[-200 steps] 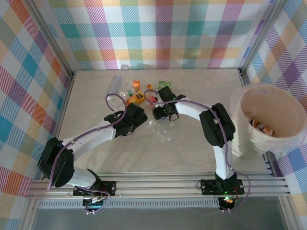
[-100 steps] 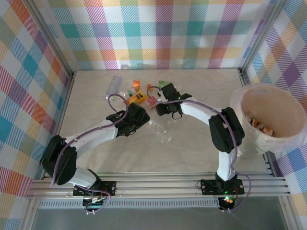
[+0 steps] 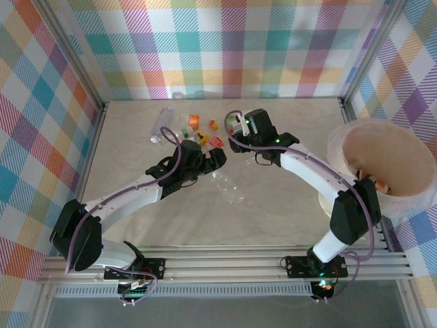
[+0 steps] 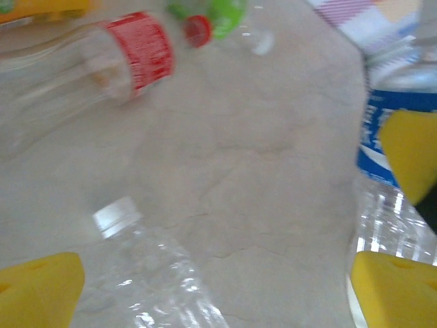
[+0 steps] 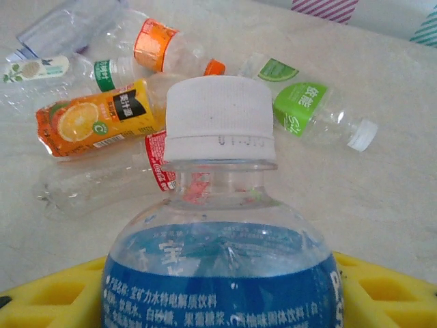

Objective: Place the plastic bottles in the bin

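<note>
Right arm swung up off the pile toward upper middle, right fingers [image 3: 242, 126] pinching a blue-label bottle [image 5: 222, 273], left fingers [image 3: 212, 156] spread wide over a clear bottle [image 4: 157, 273] on the surface [image 4: 259, 171], bin [image 3: 372, 124] far right

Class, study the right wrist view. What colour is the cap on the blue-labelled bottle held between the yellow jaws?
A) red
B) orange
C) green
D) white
D: the blue-labelled bottle clamped in the right gripper carries a white screw cap, upright and close in front of the wrist camera.
</note>
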You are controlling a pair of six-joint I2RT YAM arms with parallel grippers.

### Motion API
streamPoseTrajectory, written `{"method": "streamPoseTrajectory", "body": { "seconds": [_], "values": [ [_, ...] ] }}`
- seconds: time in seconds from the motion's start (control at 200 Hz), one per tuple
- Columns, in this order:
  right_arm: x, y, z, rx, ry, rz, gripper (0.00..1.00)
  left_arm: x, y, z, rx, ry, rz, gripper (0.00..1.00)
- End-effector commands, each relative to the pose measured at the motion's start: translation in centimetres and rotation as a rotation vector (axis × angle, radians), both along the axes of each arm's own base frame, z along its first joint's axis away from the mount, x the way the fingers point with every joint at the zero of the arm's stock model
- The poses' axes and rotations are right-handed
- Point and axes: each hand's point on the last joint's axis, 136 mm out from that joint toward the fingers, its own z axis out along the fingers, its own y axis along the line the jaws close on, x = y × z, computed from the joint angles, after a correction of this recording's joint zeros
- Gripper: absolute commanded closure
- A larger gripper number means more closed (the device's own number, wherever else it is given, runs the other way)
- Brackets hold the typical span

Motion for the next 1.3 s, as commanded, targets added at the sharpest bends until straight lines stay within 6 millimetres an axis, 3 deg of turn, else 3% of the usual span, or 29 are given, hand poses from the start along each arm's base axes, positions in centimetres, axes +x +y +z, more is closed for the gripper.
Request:
{"method": "streamPoseTrajectory", "body": {
  "seconds": [0.0, 0.34, 0.575, 0.905, 1.08, 1.295],
  "values": [
    [-0.8, -1.2, 2.9, 0.05, -0.027, -0.016, 0.45, -1.3, -2.4, 3.9, -0.037, -0.178, -0.209, 0.0],
    [-3.7, -4.9, 10.7, 0.211, -0.124, -0.003, 0.45, -7.1, -8.8, 10.2, -0.049, -0.473, -0.615, 0.0],
    [-5.5, -9.3, 14.6, 0.253, -0.21, -0.044, 0.46, -7.9, -11.0, 12.6, -0.047, -0.599, -0.645, 0.0],
    [-8.4, -16.4, 20.2, 0.235, -0.364, -0.177, 0.48, -7.6, -11.8, 13.8, -0.005, -0.725, -0.614, 0.0],
    [-8.8, -21.9, 21.1, 0.156, -0.412, -0.345, 0.48, -6.4, -11.1, 14.0, 0.015, -0.729, -0.535, 0.0],
    [-9.7, -28.0, 21.8, 0.077, -0.429, -0.544, 0.48, -5.0, -8.9, 14.3, 0.047, -0.699, -0.4, 0.0]
  ]
}}
